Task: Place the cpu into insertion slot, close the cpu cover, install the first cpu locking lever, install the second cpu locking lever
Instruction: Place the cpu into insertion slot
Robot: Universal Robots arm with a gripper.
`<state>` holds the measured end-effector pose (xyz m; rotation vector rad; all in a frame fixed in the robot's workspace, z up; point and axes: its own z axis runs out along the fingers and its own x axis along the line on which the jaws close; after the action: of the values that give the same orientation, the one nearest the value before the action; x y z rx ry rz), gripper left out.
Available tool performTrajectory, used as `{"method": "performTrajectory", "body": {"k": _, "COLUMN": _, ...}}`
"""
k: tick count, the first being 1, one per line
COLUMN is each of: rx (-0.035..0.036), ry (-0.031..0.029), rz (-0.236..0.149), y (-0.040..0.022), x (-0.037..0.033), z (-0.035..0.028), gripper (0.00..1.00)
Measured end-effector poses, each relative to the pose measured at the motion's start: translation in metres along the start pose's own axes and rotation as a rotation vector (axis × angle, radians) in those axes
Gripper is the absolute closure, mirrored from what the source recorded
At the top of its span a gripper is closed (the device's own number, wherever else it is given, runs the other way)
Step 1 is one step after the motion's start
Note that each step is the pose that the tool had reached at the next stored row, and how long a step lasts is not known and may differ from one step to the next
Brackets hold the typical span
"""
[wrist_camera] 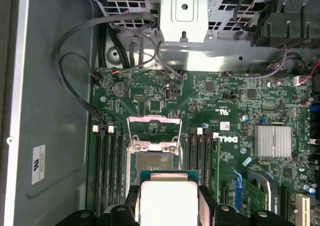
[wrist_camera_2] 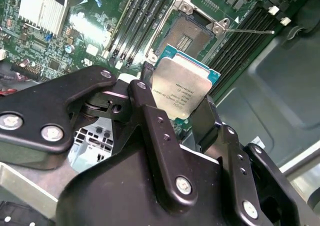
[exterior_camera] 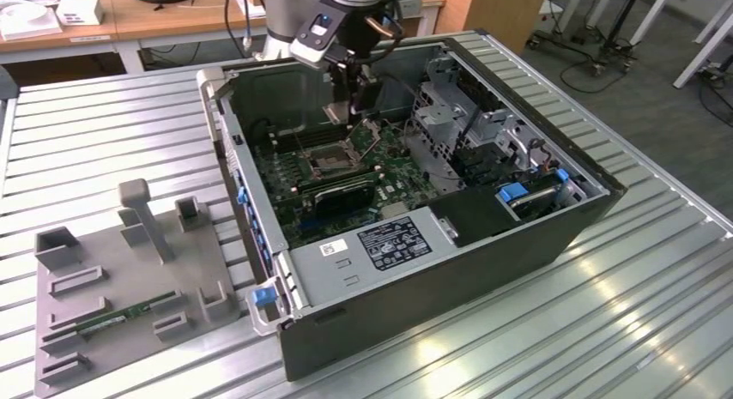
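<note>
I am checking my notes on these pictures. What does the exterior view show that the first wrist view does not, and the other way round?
Exterior view adds: the whole computer case on a ribbed metal table, and a grey tray with a memory stick at the exterior view's left.
First wrist view adds: a round coin battery and a silver heat sink on the board.
Shared: the hand shut on the chip, held above the open socket on the green board.

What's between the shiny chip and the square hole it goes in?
Nothing but air: in the second wrist view the gripper holds the cpu clear of the open insertion slot, gap bare.
</note>
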<state>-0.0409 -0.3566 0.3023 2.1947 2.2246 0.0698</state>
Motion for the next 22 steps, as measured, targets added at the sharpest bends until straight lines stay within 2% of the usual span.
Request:
{"method": "performTrajectory", "body": {"k": 7, "rx": 0.0, "ry": 0.0, "rz": 0.001, "y": -0.0007, "x": -0.0002, "z": 0.01, "gripper": 0.45}}
{"method": "performTrajectory", "body": {"k": 15, "rx": -0.0001, "ry": 0.0001, "rz": 0.001, "y": -0.0008, "x": -0.0002, "z": 0.0108, "gripper": 0.45}}
{"method": "performTrajectory", "body": {"k": 22, "rx": 0.0001, "ry": -0.0002, "rz": 0.001, "y": -0.0042, "x": -0.0002, "z": 0.0125, "gripper": 0.45}}
